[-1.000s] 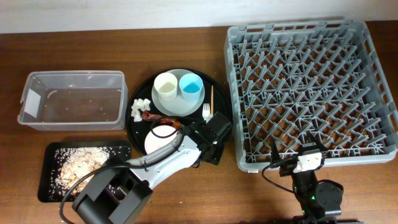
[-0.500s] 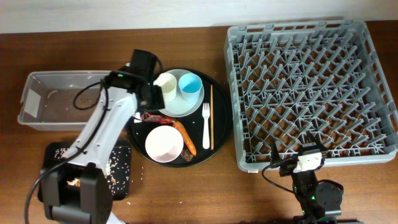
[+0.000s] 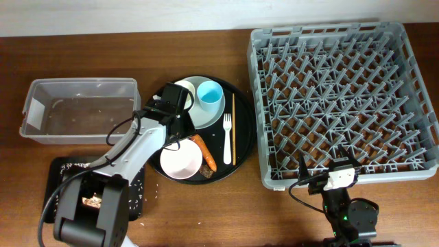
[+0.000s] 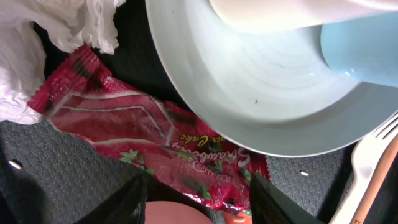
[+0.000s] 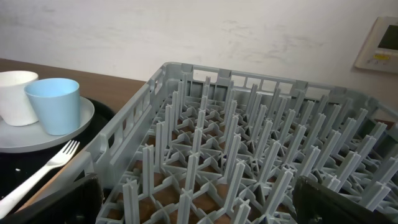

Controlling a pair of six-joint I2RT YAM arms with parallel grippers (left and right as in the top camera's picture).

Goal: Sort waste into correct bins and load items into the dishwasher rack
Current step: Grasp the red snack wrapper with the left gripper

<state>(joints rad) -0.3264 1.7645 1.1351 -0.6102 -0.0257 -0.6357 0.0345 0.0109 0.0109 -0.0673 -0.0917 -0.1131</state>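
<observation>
My left hand hangs low over the round black tray, which has a bumpy, pebbly skin. My two dark fingers stand partly apart and I hold nothing. Right under them lies the red wrapper. It is shiny and crinkly, with white lines and curly writing on it, and one edge is cut in tiny zigzag teeth. It lies flat on the tray, and its top edge slips under the rim of the pale plate. Soft, crumpled white tissue sits just beside the wrapper's far corner. The plate is smooth and round, with faint rings in it. On it stand a cream cup and a light blue cup, side by side. A white plastic fork lies next to the plate, and thin wooden chopsticks lie beside the fork. Nearer to me on the same tray are a round whitish-pink bowl and a long orange carrot, touching. On the brown wooden worktop a clear plastic tub sits to the left, and a flat black tray in front of it. The big grey rack, square and full of upright pegs, is on the right. My right hand rests at the rack's near edge, spread wide and holding nothing.
</observation>
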